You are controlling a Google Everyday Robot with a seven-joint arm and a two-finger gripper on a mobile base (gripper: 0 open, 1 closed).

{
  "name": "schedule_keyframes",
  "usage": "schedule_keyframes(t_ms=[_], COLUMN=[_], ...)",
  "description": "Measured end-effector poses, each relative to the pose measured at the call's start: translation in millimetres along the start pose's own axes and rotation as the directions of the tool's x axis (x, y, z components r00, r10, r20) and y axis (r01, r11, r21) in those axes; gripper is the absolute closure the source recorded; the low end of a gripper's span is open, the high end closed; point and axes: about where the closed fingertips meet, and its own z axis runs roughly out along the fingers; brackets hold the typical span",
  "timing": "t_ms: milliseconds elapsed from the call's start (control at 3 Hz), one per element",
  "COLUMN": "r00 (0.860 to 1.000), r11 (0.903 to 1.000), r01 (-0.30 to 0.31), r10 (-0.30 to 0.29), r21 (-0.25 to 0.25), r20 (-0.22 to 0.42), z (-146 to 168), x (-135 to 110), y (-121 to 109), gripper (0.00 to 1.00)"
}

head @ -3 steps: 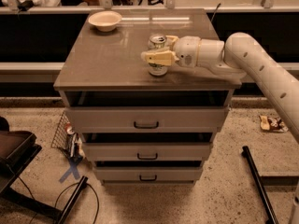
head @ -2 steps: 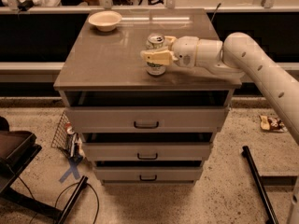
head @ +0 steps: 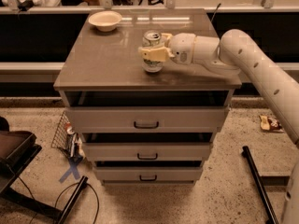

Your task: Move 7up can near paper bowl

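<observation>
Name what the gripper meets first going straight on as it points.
The gripper, over the cabinet top, meets the 7up can it clasps; the paper bowl probably lies off that line.

Smooth white tubular arm (head: 261, 73), dark-dotted, ends in cream-fingered hand (head: 154, 48) above cabinet top (head: 103, 62).

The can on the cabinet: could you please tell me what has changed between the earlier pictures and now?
The gripper, closed on the can, has carried it a little to the left and slightly back across the cabinet top, toward the bowl. Nothing was let go. The bowl stays in the far left corner, and the cabinet looks unchanged.
</observation>
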Motion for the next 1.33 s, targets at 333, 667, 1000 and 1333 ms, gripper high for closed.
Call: schedule_keyframes(t_ms=[333, 667, 1000, 1333], r00=[1.000, 0.993, 0.978, 0.981], r11=[0.9991, 0.9941, 0.9865, 0.9834], r01=[0.004, -0.085, -0.161, -0.153], r10=[-0.004, 0.079, 0.156, 0.163], r21=[-0.043, -0.067, -0.028, 0.097], r20=[-0.009, -0.085, -0.138, -0.104], z=[15.1, 57.7, 93.1, 87.2], x=[-14.8, -27.7, -22.0, -47.8], y=[-3.7, -43.6, -76.1, -121.8], gripper=[1.00, 1.00, 1.00, 1.00])
